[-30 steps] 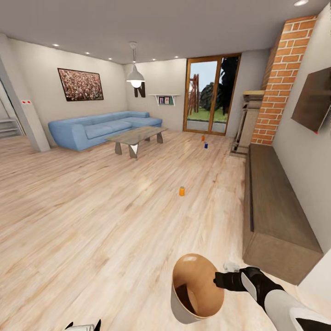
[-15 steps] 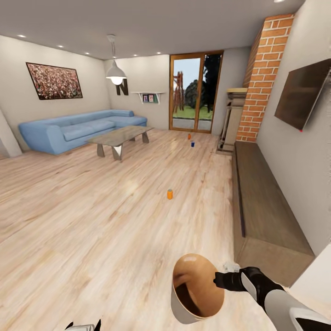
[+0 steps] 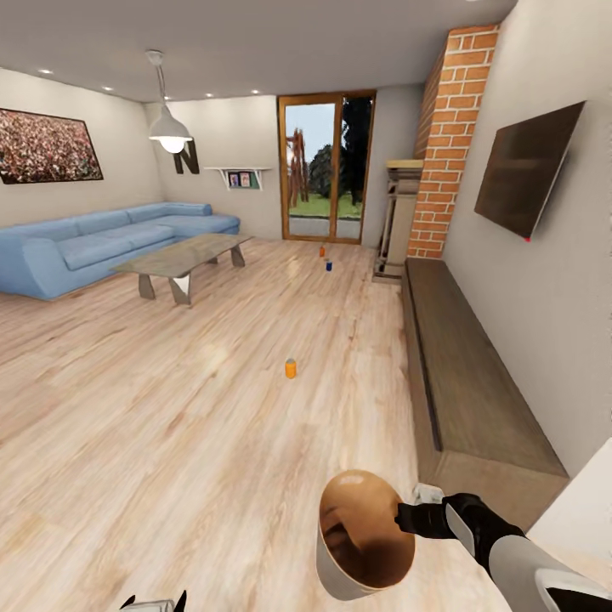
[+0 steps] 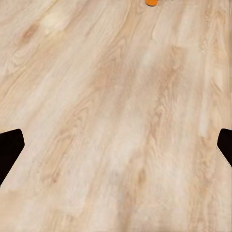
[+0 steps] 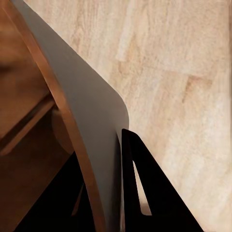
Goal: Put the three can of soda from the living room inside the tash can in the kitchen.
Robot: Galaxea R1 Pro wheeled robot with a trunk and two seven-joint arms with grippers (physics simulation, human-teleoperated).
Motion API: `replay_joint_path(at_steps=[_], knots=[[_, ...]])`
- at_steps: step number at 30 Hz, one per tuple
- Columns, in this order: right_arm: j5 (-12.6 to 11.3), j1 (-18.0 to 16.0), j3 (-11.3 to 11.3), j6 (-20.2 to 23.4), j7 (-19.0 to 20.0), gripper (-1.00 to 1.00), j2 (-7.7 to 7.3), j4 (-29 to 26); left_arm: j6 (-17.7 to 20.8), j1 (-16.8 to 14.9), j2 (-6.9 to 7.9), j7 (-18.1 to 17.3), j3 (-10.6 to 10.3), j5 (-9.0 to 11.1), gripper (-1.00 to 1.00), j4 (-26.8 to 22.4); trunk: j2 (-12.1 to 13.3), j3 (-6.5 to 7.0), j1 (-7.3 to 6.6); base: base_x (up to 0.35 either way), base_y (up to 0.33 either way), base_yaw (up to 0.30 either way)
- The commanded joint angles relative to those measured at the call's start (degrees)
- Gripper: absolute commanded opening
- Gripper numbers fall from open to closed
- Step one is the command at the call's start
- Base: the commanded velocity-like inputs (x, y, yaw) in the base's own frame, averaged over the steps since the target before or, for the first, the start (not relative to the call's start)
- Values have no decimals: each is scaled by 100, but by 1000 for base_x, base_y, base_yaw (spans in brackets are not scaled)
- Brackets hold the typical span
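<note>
I am in the living room. One orange can of soda (image 3: 291, 368) stands on the wood floor ahead, and its edge also shows in the left wrist view (image 4: 152, 2). Far back near the glass door stand a second orange can (image 3: 322, 251) and a dark blue can (image 3: 329, 265). My right gripper (image 3: 406, 517) is shut on the rim of the tash can (image 3: 361, 544), holding it tilted with its brown inside showing. In the right wrist view, that gripper (image 5: 104, 145) pinches the bin's pale wall (image 5: 82, 101). The left gripper (image 3: 155, 602) hangs low and open over bare floor, its fingers (image 4: 9, 150) wide apart.
A long low wooden cabinet (image 3: 472, 374) runs along the right wall under a dark TV (image 3: 527, 170), with the brick chimney (image 3: 442, 144) behind. A blue sofa (image 3: 102, 242) and a glass coffee table (image 3: 183, 259) stand at the left. Open floor lies between them.
The whole view has shifted: the room's things slid leftward in the picture and the nearest orange can sits a little lower. The bin stays held the same way in my right gripper.
</note>
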Motion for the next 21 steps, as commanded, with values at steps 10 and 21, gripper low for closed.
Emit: replay_joint_path(at_steps=[10, 21], knots=[[-111, -2, -37, 25, 39, -100, 1, -2, 1, 0, 0, 0, 4, 1, 100, 0, 0, -22, 0, 326, 148, -231], [-111, -2, -41, 24, 42, -100, 1, -2, 0, 0, 0, 0, -2, 5, 100, 0, 0, -47, 0, 326, 149, -123]])
